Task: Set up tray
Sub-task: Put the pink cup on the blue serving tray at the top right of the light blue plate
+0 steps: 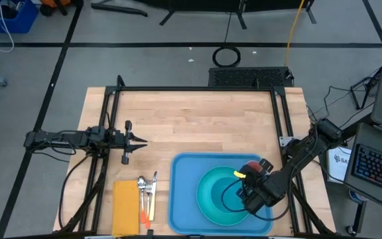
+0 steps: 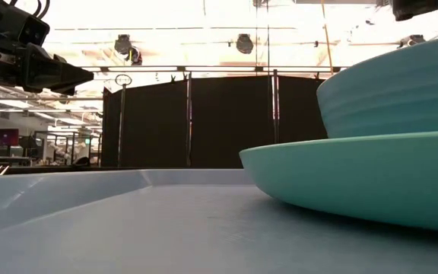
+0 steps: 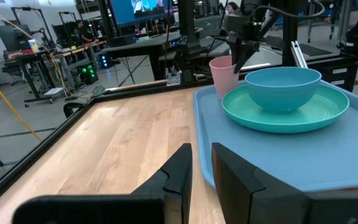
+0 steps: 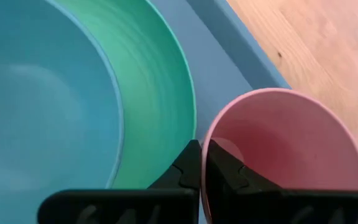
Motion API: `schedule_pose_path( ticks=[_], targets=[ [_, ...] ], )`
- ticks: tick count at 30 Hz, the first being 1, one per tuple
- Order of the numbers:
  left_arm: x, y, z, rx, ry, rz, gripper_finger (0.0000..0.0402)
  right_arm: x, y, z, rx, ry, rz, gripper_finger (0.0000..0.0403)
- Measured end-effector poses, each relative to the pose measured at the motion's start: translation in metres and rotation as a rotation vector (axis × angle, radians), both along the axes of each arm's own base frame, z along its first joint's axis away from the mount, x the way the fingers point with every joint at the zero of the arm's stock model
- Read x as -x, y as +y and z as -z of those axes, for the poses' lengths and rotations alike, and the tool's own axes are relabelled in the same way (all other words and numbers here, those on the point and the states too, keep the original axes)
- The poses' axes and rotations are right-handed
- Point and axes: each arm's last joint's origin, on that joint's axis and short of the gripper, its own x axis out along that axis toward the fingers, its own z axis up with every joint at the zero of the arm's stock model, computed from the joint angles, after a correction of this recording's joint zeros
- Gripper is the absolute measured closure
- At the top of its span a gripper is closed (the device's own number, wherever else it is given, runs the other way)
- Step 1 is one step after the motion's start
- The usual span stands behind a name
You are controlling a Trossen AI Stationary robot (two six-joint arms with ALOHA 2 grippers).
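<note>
The light-blue tray [image 1: 184, 199] lies on the near right part of the wooden table. On it sits a round turquoise plate [image 3: 316, 115] with a blue bowl [image 3: 283, 87] in it. A pink cup [image 3: 224, 76] stands upright beside the plate, near the tray's far right corner. My right gripper [image 4: 202, 163] is above the cup, pointing steeply down and shut on its rim. My left gripper [image 1: 141, 141] hovers level over the table's left side with a narrow gap between its fingers and nothing between them. My right gripper pinches the pink cup's rim [image 4: 205, 144] on the side toward the plate. One finger [image 4: 225, 171] is inside the cup and the other [image 4: 185, 168] outside. The fingers come from above, slanting down. The cup is upright; whether its base touches the tray, I cannot tell.
A yellow napkin [image 1: 126, 206] lies at the table's near left. A spoon, a fork and a yellow-handled knife [image 1: 148, 194] lie between it and the tray. A black frame [image 1: 197, 89] runs around the table. Bare wood stretches along the far half.
</note>
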Motion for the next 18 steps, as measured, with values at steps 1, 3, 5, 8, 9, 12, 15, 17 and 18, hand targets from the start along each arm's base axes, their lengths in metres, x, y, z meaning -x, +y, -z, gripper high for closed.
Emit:
schedule_pose_path(
  ticks=[1, 3, 5, 8, 9, 12, 15, 17, 18],
  targets=[
    [0.0000, 0.0000, 0.0000, 0.000, 0.000, 0.000, 0.0334, 0.0008, -0.0008, 0.0004, -0.014, -0.016, -0.006, 0.0403],
    [0.0000, 0.0000, 0.0000, 0.000, 0.000, 0.000, 0.0334, 0.0025, -0.0026, 0.0012, -0.040, -0.052, -0.012, 0.0403],
    [0.0000, 0.0000, 0.0000, 0.000, 0.000, 0.000, 0.0334, 0.0051, -0.0053, 0.0022, -0.058, -0.082, -0.012, 0.0403],
    [0.0000, 0.0000, 0.0000, 0.000, 0.000, 0.000, 0.0334, 0.0073, -0.0084, 0.0046, -0.074, -0.145, -0.028, 0.0403],
    [0.0000, 0.0000, 0.0000, 0.000, 0.000, 0.000, 0.0334, 0.0080, -0.0092, 0.0052, -0.082, -0.160, -0.033, 0.0403],
    [0.0000, 0.0000, 0.0000, 0.000, 0.000, 0.000, 0.0334, 0.0086, -0.0098, 0.0075, -0.107, -0.190, -0.057, 0.0403],
    [0.0000, 0.0000, -0.0001, 0.000, -0.001, 0.000, 0.0334, 0.0079, -0.0093, 0.0067, -0.123, -0.214, -0.065, 0.0403],
    [0.0000, 0.0000, 0.0000, 0.000, 0.000, 0.000, 0.0334, 0.0083, -0.0093, 0.0058, -0.136, -0.212, -0.064, 0.0403],
    [0.0000, 0.0000, 0.0000, 0.000, 0.000, 0.000, 0.0334, 0.0088, -0.0095, 0.0049, -0.146, -0.208, -0.064, 0.0403]
  ],
)
